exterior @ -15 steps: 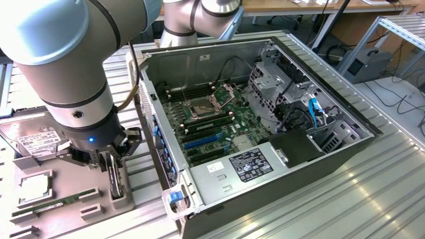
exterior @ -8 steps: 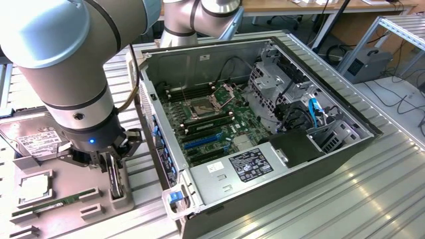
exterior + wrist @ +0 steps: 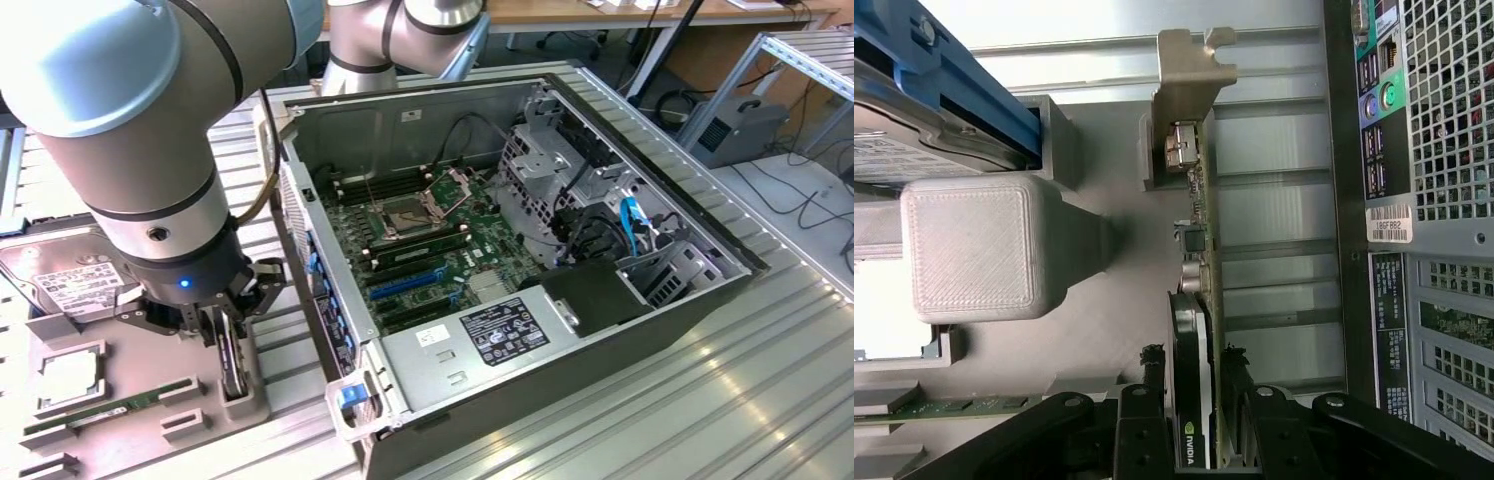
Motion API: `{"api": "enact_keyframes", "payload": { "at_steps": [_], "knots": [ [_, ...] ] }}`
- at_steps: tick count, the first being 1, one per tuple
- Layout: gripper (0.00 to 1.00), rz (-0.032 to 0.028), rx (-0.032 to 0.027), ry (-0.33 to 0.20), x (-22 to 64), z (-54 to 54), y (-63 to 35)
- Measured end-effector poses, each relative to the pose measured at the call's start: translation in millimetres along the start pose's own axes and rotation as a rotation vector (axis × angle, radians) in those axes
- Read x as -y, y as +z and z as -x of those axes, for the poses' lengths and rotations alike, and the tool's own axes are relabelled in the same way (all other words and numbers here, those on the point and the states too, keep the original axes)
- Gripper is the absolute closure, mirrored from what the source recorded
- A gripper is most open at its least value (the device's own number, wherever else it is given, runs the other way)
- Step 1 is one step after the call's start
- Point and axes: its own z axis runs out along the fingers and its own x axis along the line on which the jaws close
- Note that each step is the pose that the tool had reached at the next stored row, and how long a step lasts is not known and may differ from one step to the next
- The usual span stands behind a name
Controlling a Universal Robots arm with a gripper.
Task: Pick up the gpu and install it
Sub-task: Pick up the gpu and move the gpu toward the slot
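tool [image 3: 1192,362] astride gpu [image 3: 1191,320], hard drive [image 3: 60,285], case [image 3: 441,385] alongside

Exterior high over case [image 3: 400,125], wrist close, both showing gpu [image 3: 1190,400]

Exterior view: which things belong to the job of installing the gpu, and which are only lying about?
Job: thin black gpu card with silver bracket, standing on edge; open black gripper straddling it; open grey computer case.
Lying about: boxy silver hard drive with white label; narrow green memory stick; square silver processor.
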Motion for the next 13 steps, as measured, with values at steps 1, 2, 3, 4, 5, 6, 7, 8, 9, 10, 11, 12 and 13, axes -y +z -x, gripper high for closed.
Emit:
{"api": "enact_keyframes", "payload": {
  "at_steps": [1, 2, 3, 4, 5, 6, 7, 8, 9, 10, 11, 12, 13],
  "knots": [
    [0.64, 0.0, 0.0, 0.0, 0.0, 0.0, 0.0],
    [0.64, 0.0, 0.0, 0.0, 0.0, 0.0, 0.0],
    [0.64, 0.0, 0.0, 0.0, 0.0, 0.0, 0.0],
    [0.64, 0.0001, 0.0001, -0.002, 0.0, -0.2, 0.1],
    [0.64, 0.0001, -0.0001, -0.003, 0.1, -0.6, 0.0],
    [0.64, 0.0002, -0.0002, -0.006, 0.0, -0.8, 0.0],
    [0.64, 0.0004, -0.0003, -0.012, 0.1, -0.8, 0.0],
    [0.64, 0.0004, -0.0005, -0.015, 0.0, -0.8, 0.0],
    [0.64, 0.0004, -0.0007, -0.016, 0.1, -0.8, 0.0],
    [0.64, 0.0004, -0.0009, -0.02, 0.1, -0.9, 0.0],
    [0.64, 0.0005, -0.0011, -0.026, 0.1, -0.9, 0.1],
    [0.64, 0.0006, -0.0013, -0.029, 0.1, -0.9, 0.1],
    [0.64, 0.0009, -0.0017, -0.041, 0.1, -0.9, 0.3]
  ]
}}
